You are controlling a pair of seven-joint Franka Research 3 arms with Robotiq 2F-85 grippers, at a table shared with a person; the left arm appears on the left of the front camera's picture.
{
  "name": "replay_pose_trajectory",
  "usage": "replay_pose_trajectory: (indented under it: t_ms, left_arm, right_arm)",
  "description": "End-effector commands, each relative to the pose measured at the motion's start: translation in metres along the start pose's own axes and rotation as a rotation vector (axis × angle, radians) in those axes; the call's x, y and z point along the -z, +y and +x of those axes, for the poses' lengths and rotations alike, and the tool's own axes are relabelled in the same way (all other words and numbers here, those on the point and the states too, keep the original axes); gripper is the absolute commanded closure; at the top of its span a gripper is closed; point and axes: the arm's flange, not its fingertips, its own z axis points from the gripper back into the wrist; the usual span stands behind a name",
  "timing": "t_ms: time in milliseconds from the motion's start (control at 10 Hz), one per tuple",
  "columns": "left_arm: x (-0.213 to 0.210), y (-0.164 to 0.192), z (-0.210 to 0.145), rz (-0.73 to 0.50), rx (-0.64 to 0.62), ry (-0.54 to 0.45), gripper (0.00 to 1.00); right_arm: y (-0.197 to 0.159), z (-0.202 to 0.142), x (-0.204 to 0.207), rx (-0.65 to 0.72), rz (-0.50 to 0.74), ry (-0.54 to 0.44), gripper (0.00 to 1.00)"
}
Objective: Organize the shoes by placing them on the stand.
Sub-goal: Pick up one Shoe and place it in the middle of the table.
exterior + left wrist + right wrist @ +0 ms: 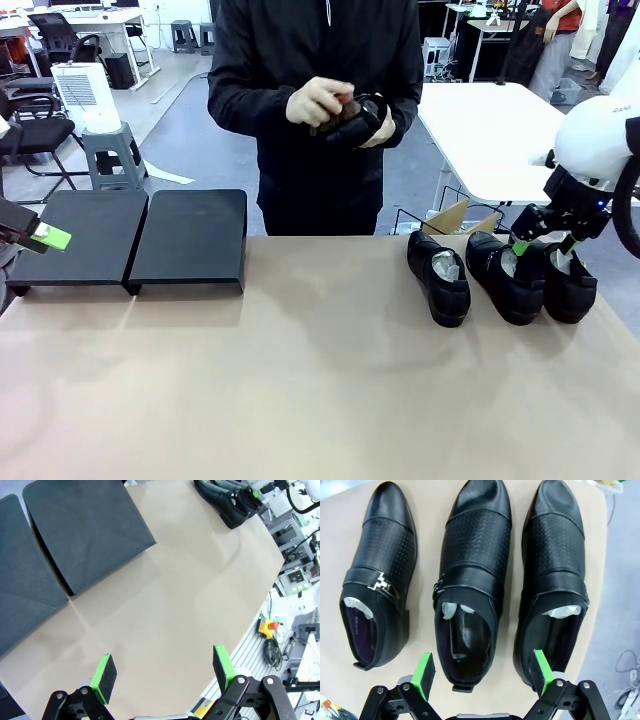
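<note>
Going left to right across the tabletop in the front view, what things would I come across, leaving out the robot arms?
Stand's left section → stand's right section → first shoe → second shoe → third shoe.

Three glossy black shoes (475, 540) are seen from above, laid side by side on a tan tabletop (332, 630), toes toward the top of the picture. The left-hand shoe (380, 555) is crossed by a strap with a small silver buckle (382, 583). The middle shoe's strap has a buckle too, at its left side, and the right-hand shoe (555, 555) is crossed by a plain black strap. A perforated panel is shown on each upper, and white paper (562, 612) is tucked inside each opening. At the bottom edge the right gripper (482, 672) is held with its fingers wide apart. One of its green pads (424, 674) is placed beside the middle shoe's heel, the other before the right-hand shoe's heel. Grey floor (617, 605) is seen past the table's edge at the right.
</note>
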Motion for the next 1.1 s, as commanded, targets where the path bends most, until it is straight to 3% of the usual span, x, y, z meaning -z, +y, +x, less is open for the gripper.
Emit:
replay_pose_trajectory:
  t_ms: [0,100,400,1000]
  left_arm:
    - [0.0,0.001,0.0,-0.018,0.015,-0.015,0.0]
    - [0.0,0.001,0.0,-0.018,0.015,-0.015,0.0]
    - [0.0,0.001,0.0,-0.018,0.015,-0.015,0.0]
    - [0.0,0.001,0.0,-0.018,0.015,-0.015,0.0]
  right_arm:
    - [0.004,0.009,-0.002,0.003,-0.016,-0.012,0.19]
    - [0.008,0.009,-0.004,0.012,-0.038,-0.02,0.37]
    - [0.011,0.011,-0.003,0.033,-0.091,-0.048,0.37]
    - [0.01,0.019,0.028,0.066,-0.059,0.021,0.37]
